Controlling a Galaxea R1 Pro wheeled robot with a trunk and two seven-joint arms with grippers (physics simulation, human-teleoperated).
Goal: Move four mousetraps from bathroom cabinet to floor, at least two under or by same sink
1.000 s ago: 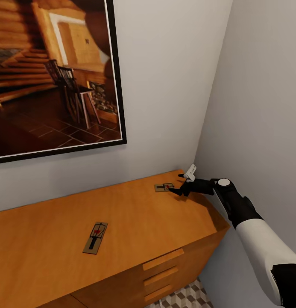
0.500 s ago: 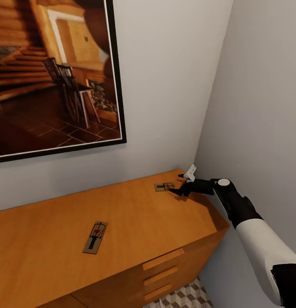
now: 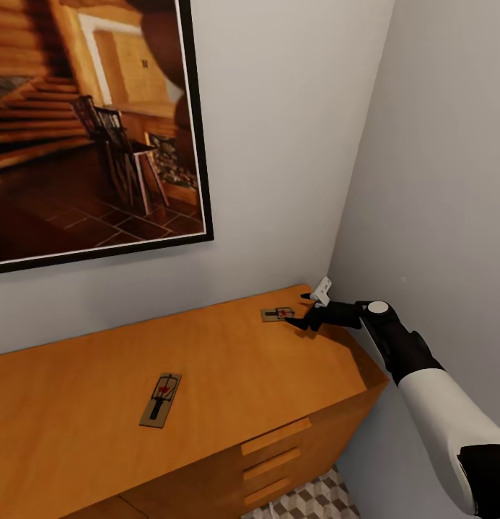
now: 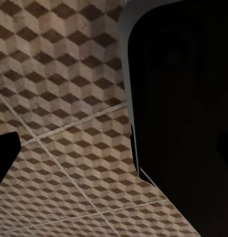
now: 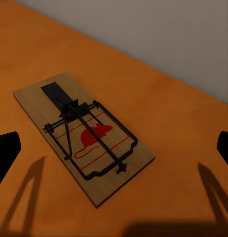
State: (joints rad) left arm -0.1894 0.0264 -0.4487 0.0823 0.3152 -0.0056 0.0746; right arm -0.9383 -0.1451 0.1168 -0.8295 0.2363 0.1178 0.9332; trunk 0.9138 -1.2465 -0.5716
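Two mousetraps lie on the orange-brown cabinet (image 3: 228, 375). One mousetrap (image 3: 161, 400) sits near the front middle of the top. The other mousetrap (image 3: 278, 315) is by the back right corner, just in front of my right gripper (image 3: 299, 310). That gripper is open and hovers low over the cabinet top, its fingers spread on either side of the trap's near end without touching it. The right wrist view shows this trap (image 5: 84, 136) close up, with dark wire and a red mouse mark, between the two fingertips (image 5: 5, 150). One left fingertip (image 4: 5, 155) hangs above the bathroom floor (image 4: 59, 98).
A large framed picture (image 3: 91, 130) hangs on the wall behind the cabinet. The right side wall (image 3: 437, 180) meets the cabinet's right end closely. Drawer handles (image 3: 275, 437) face front, with cube-pattern floor (image 3: 307, 504) below. A dark robot part (image 4: 183, 98) covers part of the left wrist view.
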